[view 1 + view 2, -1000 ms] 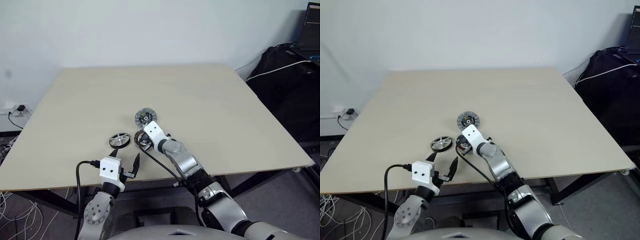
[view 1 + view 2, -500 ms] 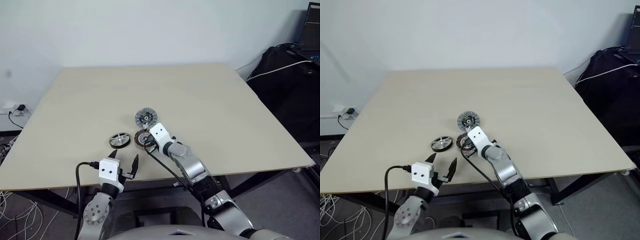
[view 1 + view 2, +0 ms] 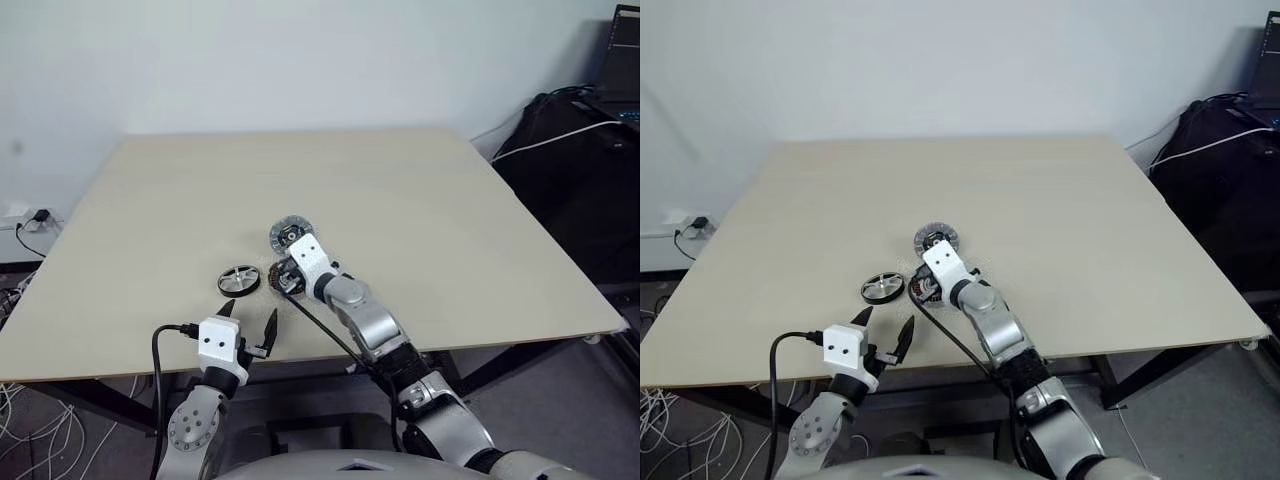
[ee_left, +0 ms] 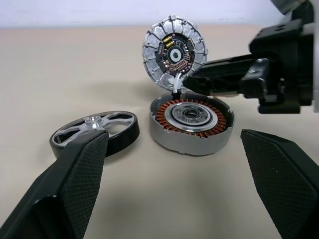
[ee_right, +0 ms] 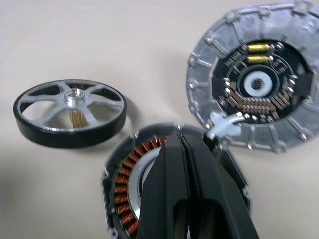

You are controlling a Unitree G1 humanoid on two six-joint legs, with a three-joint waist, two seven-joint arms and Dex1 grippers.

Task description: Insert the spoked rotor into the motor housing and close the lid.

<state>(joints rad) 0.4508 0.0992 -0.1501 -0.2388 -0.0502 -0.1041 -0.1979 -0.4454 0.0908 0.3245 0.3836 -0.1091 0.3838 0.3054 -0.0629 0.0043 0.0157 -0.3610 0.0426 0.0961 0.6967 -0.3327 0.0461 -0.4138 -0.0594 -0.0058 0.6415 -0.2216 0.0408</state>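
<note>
Copper-wound motor housing [image 4: 192,124] lies open beside spoked rotor [image 4: 95,132], lid [image 4: 174,52] tilted up behind; right gripper [image 5: 185,149], pressed together, hovers over it; left gripper [image 3: 246,325] spread, waiting

Left claw [image 3: 246,322] spread wide, near body; right claw [image 5: 185,149] closed, arm extended forward.

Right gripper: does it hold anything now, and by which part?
It cannot be told. The right gripper is shut, its tips at the motor housing near the white connector to the lid; no pinch is visible.
</note>
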